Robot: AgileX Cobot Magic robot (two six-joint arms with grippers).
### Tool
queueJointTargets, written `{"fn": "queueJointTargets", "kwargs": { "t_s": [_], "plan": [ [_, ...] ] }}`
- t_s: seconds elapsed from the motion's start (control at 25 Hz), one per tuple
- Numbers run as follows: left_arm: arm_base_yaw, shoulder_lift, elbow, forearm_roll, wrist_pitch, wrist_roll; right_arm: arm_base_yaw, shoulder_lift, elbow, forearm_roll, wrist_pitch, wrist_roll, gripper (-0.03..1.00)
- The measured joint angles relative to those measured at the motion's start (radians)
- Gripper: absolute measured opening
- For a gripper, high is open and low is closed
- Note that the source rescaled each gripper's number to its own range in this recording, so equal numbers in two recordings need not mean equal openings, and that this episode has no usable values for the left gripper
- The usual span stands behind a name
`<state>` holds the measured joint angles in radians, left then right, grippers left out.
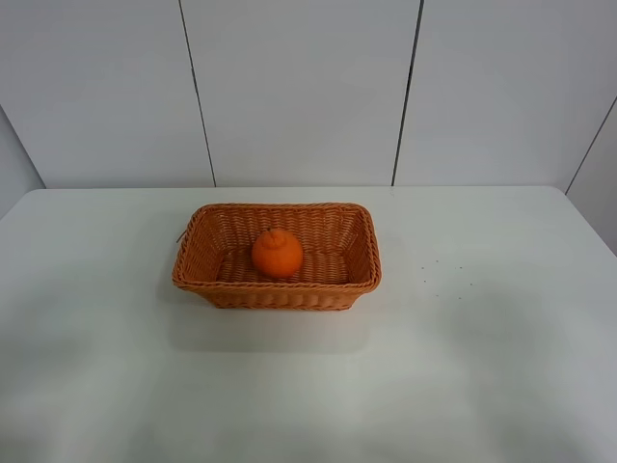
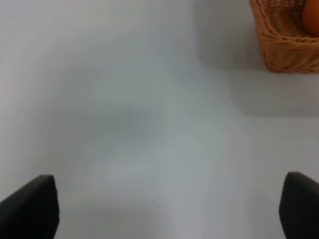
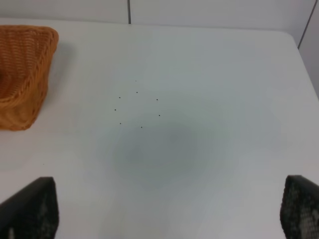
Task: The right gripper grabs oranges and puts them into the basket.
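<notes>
The orange (image 1: 278, 254) sits inside the woven wicker basket (image 1: 359, 231) in the middle of the white table; a sliver of the orange (image 2: 312, 17) also shows in the left wrist view, inside the basket's corner (image 2: 284, 45). Neither arm shows in the high view. The right gripper (image 3: 168, 211) is open and empty, its two black fingertips (image 3: 30, 209) wide apart above bare table to the right of the basket (image 3: 22, 69). The left gripper (image 2: 168, 211) is open and empty too, fingertips (image 2: 30, 209) spread over bare table to the left of the basket.
The white table (image 1: 482, 367) spreads around the basket. A few small dark specks (image 3: 137, 107) mark the table right of the basket. White wall panels (image 1: 308, 87) stand behind the table's far edge.
</notes>
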<state>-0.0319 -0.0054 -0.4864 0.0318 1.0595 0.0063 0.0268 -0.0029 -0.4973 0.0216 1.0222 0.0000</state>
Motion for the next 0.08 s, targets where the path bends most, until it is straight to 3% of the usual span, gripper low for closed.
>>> {"fn": "queueJointTargets", "kwargs": {
  "t_s": [0.08],
  "plan": [
    [0.0, 0.0, 0.0, 0.0, 0.0, 0.0, 0.0, 0.0, 0.0, 0.0, 0.0, 0.0, 0.98]
  ]
}}
